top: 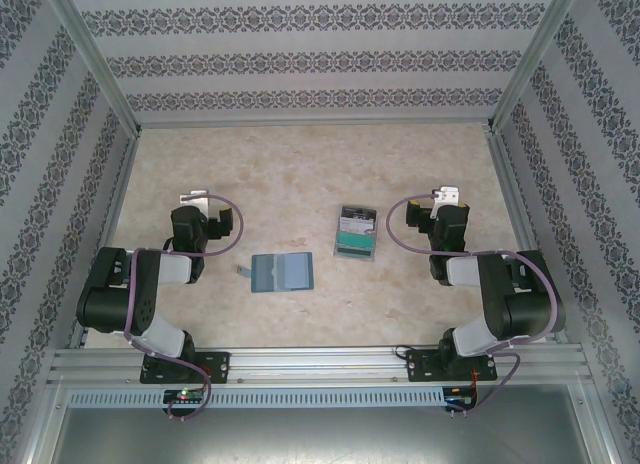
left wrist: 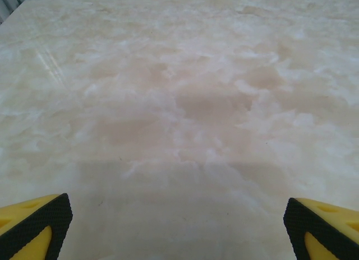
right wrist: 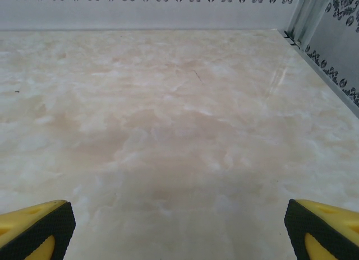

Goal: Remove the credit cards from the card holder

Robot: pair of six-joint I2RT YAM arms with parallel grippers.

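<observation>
1 holder (top: 281,272), open flat, lower centre of top view; 1 card stack (top: 356,232) up-right of it, apart, card count unclear. Left gripper (top: 195,197) mid-left, right gripper (top: 446,195) mid-right, both spread wide, holding nothing. Open table (top: 300,164) runs to the far wall (top: 320,74) and side rails
</observation>
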